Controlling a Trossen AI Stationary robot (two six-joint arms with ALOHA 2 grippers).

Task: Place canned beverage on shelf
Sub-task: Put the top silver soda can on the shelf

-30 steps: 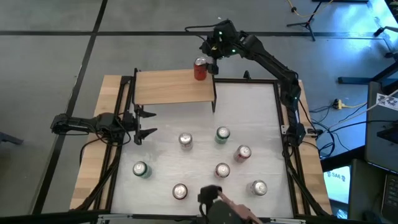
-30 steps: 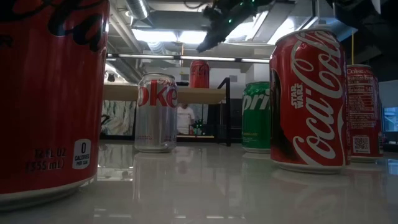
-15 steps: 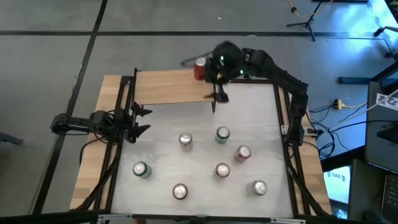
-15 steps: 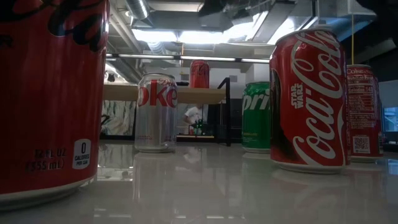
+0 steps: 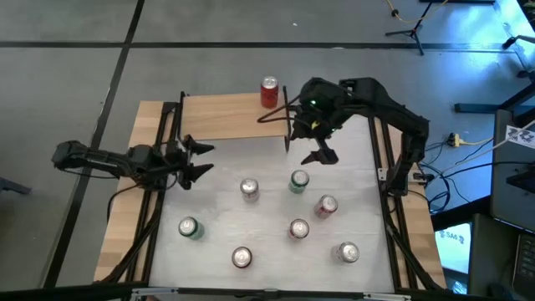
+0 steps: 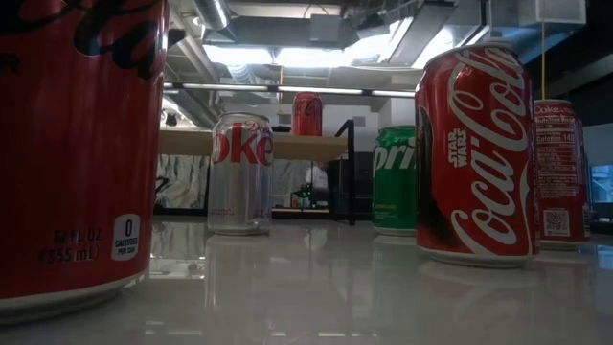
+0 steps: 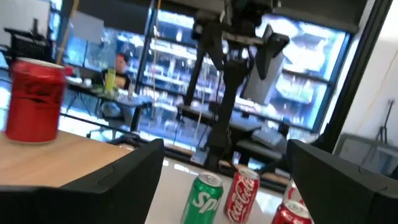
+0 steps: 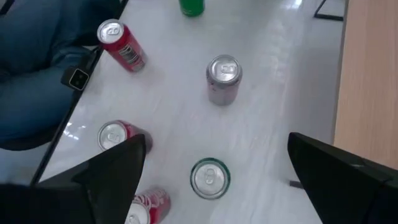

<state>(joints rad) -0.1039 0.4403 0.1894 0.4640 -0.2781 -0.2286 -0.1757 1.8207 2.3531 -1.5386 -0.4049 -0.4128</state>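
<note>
Can delivered, right arm swings back over table

Red can (image 5: 269,92) stands upright on the far right corner of the shelf (image 5: 226,117). A second ago the right gripper (image 5: 319,155) hung right beside that can; now it has pulled away and hovers, fingers spread and empty, above the table (image 5: 267,213) near the green can (image 5: 299,181). One placement looks complete, with seven cans on the table left to shelve. The left gripper (image 5: 194,160) has shifted slightly at the table's left edge, also spread and empty. The low view doesn't show the right gripper, and near cans block much of the shelf.
</note>
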